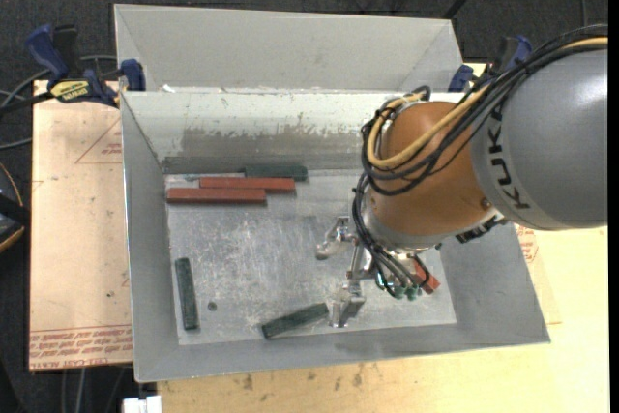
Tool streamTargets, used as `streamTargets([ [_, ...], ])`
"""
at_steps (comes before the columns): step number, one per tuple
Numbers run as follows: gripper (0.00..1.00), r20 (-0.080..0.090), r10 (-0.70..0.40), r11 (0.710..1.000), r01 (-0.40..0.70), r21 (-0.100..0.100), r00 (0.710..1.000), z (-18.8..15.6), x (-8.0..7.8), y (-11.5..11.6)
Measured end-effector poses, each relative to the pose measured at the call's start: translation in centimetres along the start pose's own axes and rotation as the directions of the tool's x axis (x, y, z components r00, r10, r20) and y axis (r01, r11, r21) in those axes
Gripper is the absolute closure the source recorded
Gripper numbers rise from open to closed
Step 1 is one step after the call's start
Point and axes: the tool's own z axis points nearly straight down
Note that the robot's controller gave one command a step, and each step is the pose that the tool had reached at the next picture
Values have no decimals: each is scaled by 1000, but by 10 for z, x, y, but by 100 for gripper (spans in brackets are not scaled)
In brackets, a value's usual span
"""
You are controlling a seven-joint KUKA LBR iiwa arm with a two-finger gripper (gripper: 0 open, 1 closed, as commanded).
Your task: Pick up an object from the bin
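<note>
While my gripper (338, 278) hangs low over the front right of the bin (145, 227), its two fingers stand apart with nothing between them, the nearer one just beside the right end of a dark green bar (295, 320) lying slantwise by the front wall. A second green bar (186, 293) lies near the left wall, and two red-brown bars (218, 195) lie along the back, well apart from me.

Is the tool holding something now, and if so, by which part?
Nothing is held. The tool stands open over the floor of the bin. The dark green bar lies flat by one finger, not between them.
</note>
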Motion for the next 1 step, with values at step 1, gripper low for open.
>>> streamTargets([
  [1, 0, 7, 2, 1000, -2, -1, 1000, -4, -2, 0],
])
